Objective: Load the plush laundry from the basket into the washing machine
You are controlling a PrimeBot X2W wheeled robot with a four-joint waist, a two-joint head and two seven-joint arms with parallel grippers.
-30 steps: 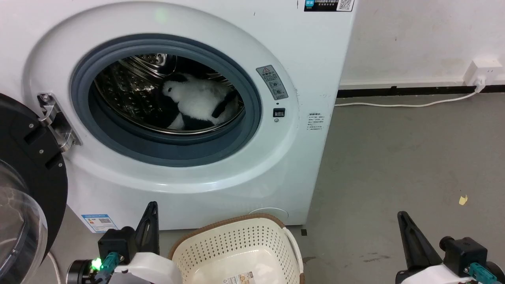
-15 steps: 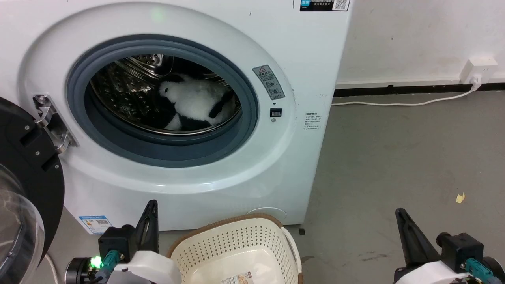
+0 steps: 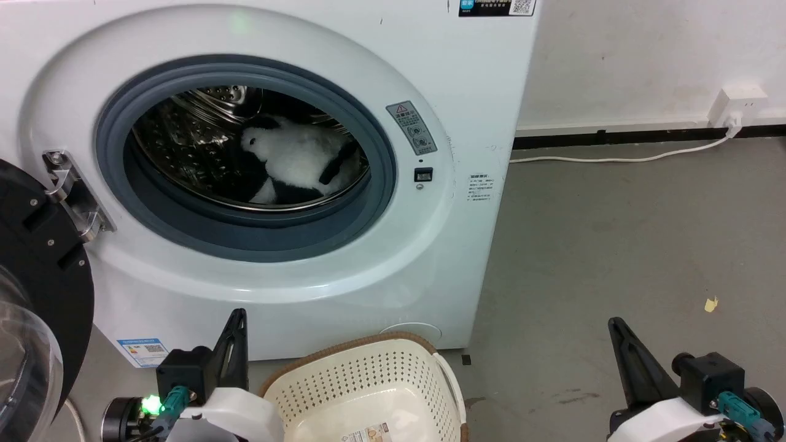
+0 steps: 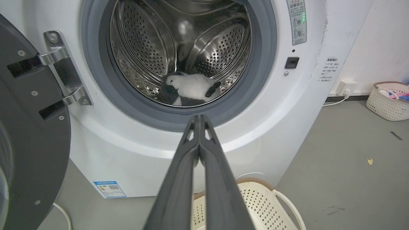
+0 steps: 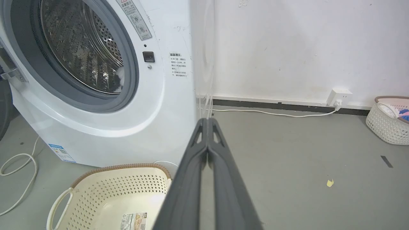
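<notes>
The plush laundry (image 3: 295, 162), white with black patches, lies inside the steel drum of the washing machine (image 3: 430, 258), also visible as the plush laundry (image 4: 191, 88). The porthole stands uncovered, its black-rimmed door (image 3: 37, 276) swung out to the left. The cream basket (image 3: 368, 393) with a brown rim sits on the floor before the washer, holding nothing but its label sticker (image 5: 135, 220). My left gripper (image 3: 236, 322) is shut, empty, left of the basket. My right gripper (image 3: 614, 328) is shut, empty, over bare floor on the right.
A white cable (image 3: 614, 159) runs along the grey floor to a wall socket (image 3: 734, 101). A second woven basket with coloured clothes (image 5: 388, 119) stands by the wall at far right. A cord (image 5: 16, 166) loops on the floor left of the washer.
The head camera has shifted, so the whole scene sits slightly further left. The plush, basket and both grippers keep their places relative to each other.
</notes>
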